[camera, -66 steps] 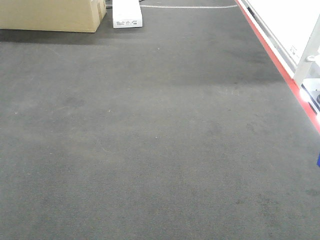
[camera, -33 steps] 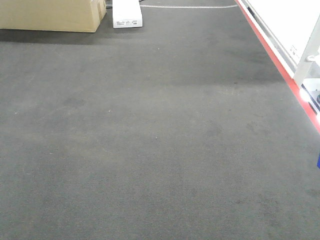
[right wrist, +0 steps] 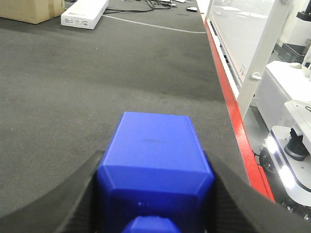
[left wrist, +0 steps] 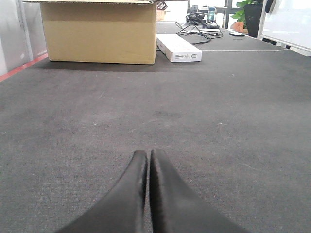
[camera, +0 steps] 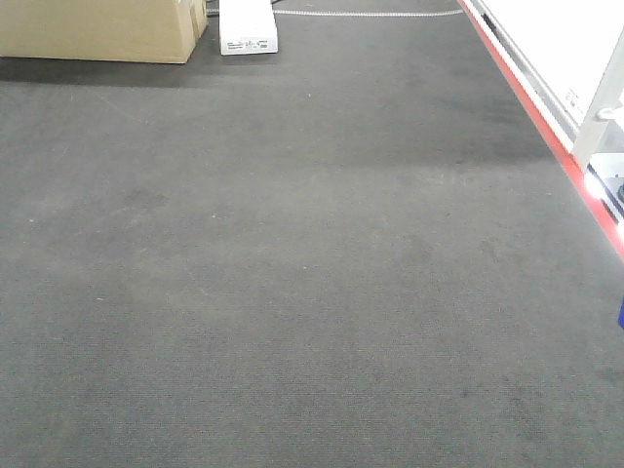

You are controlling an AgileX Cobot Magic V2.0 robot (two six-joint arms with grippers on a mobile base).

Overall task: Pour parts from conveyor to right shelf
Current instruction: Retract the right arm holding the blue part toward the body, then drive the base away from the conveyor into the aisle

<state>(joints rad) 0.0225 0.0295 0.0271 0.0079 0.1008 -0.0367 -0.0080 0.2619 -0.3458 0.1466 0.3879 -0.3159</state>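
The conveyor point(camera: 292, 273) is a wide dark grey belt that fills the front view, with a red stripe point(camera: 531, 112) along its right edge. My right gripper point(right wrist: 154, 167) is shut on one of the parts, a bright blue block point(right wrist: 155, 141) with a small knob facing the camera. It is held well above the belt near the red stripe point(right wrist: 233, 107). My left gripper point(left wrist: 147, 158) is shut with nothing in it, low over the belt. Neither gripper appears in the front view. The right shelf is out of view.
A cardboard box point(camera: 97, 29) and a flat white box point(camera: 248, 27) sit at the belt's far end. A white frame post point(right wrist: 262, 53) and white equipment point(right wrist: 291, 141) stand beyond the red stripe. A blue sliver point(camera: 621, 312) shows at the front view's right edge.
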